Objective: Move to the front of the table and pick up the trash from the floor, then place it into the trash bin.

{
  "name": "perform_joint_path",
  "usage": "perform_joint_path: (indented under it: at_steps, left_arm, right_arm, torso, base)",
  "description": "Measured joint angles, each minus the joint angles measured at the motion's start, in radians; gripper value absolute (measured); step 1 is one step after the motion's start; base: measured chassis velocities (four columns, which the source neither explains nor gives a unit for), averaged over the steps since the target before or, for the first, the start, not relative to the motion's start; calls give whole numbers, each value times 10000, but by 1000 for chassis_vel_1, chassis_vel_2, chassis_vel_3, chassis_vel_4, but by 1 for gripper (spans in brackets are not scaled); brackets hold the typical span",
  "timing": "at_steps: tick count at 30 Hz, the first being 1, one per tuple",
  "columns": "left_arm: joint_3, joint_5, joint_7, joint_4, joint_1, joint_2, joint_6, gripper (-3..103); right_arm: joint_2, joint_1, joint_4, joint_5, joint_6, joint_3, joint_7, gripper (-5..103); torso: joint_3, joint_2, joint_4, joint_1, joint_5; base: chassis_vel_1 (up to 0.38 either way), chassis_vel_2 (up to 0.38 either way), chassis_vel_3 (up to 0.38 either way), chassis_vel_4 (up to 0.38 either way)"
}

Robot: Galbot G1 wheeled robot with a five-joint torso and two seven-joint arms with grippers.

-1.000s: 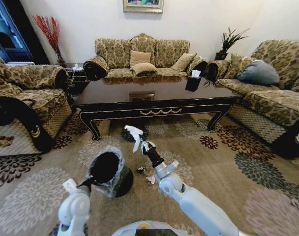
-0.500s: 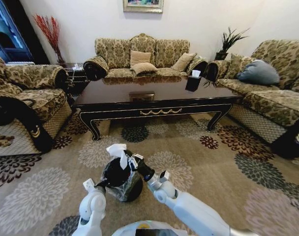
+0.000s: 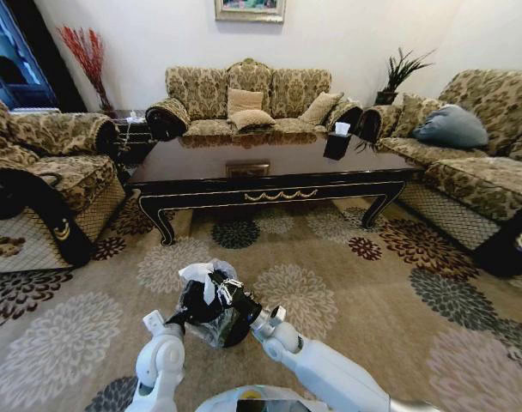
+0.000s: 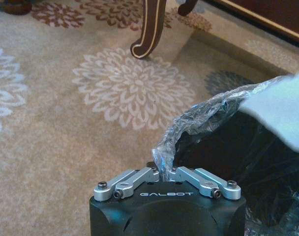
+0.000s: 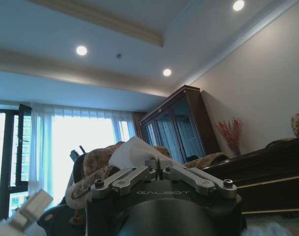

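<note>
With our left gripper [image 4: 162, 173] pinching the trash bin [image 3: 211, 311] liner at its rim, our right gripper [image 3: 220, 290] holds the trash [image 3: 197, 275] clamped over the bin mouth, so next we judge a release.

Beige carpet [image 3: 390, 318] with big floral medallions in cream, maroon and dark green is covering the whole floor. Three-seat patterned sofa [image 3: 252, 99] is sitting against the off-white back wall [image 3: 347, 34], tan cushions on it, framed picture [image 3: 250, 9] hanging above. Matching sofa [image 3: 480, 154] is running along the right side, carrying a grey-blue pillow [image 3: 451, 126]; matching armchair [image 3: 46, 172] is standing on the left. Potted green plant [image 3: 398, 73] is sitting in the back right corner, red branches [image 3: 88, 51] in the back left. Recessed ceiling spots [image 5: 81, 50] are glowing; daylight is coming through sheer curtains [image 5: 75, 152]. Dark glass-door cabinet [image 5: 176, 128] is standing beside the window.
</note>
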Motion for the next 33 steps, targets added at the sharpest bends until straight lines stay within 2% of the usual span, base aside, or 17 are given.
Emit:
perform_joint_path:
  at_steps: [1,2,5,6,8,11,13,14,15,17,22,24,26,33]
  left_arm:
    - [-10,-18,0,-59,15,9,5,3]
    - [-10,-18,0,-59,15,9,5,3]
    - [-4,-41,10,-243,75,14,7,3]
    - [-4,-41,10,-243,75,14,7,3]
    - [11,-42,16,-281,96,6,4,3]
    - [12,-42,17,-302,112,2,0,3]
    - [8,-39,17,-304,120,2,0,3]
    - [1,-39,17,-309,123,5,-1,3]
    - [-14,-39,17,-326,128,15,-1,3]
    - [-25,-38,16,-333,132,20,-1,3]
    - [-61,-30,8,-336,141,31,-2,3]
    - [-65,-29,8,-336,141,32,-2,3]
    - [-93,-27,8,-332,134,41,-2,3]
    - [-220,-43,9,-313,87,78,-2,3]
  right_arm:
    - [-25,-35,0,-56,0,3,46,8]
    - [-25,-35,0,-56,0,3,46,8]
    - [-113,-213,-84,-280,17,-2,115,24]
    - [-113,-213,-84,-280,17,-2,115,24]
    - [-139,-277,-102,-352,30,-14,132,35]
    - [-165,-341,-101,-409,41,-14,148,40]
    - [-182,-372,-98,-441,49,-4,154,51]
    - [-199,-387,-95,-457,56,7,156,51]
    - [-226,-400,-84,-478,65,24,158,62]
    - [-246,-407,-74,-488,75,34,159,62]
    - [-343,-454,-48,-576,115,110,163,89]
    - [-355,-463,-52,-609,119,125,164,89]
    - [-430,-524,-100,-777,138,173,169,97]
    - [-748,-729,-113,-1078,223,297,172,100]
  torso:
    - [0,0,0,0,0]
    - [0,0,0,0,0]
    - [0,0,-1,-1,0]
    - [0,0,-1,-1,0]
    - [0,0,-1,0,0]
    - [0,0,-1,0,0]
    - [0,0,0,0,0]
    - [0,0,0,0,0]
    - [0,0,0,0,0]
    - [0,0,0,0,0]
    - [0,0,0,0,0]
    - [0,0,0,0,0]
    - [0,0,0,-1,0]
    - [0,0,-1,0,0]
  base:
    - [0,0,0,0]
    - [0,0,0,0]
    - [0,0,0,0]
    - [0,0,0,0]
    - [0,0,0,0]
    - [0,0,0,0]
    - [0,0,0,0]
    - [0,0,0,0]
    - [0,0,0,0]
    - [0,0,0,0]
    - [0,0,0,0]
    - [0,0,0,0]
    - [0,0,0,0]
    - [0,0,0,0]
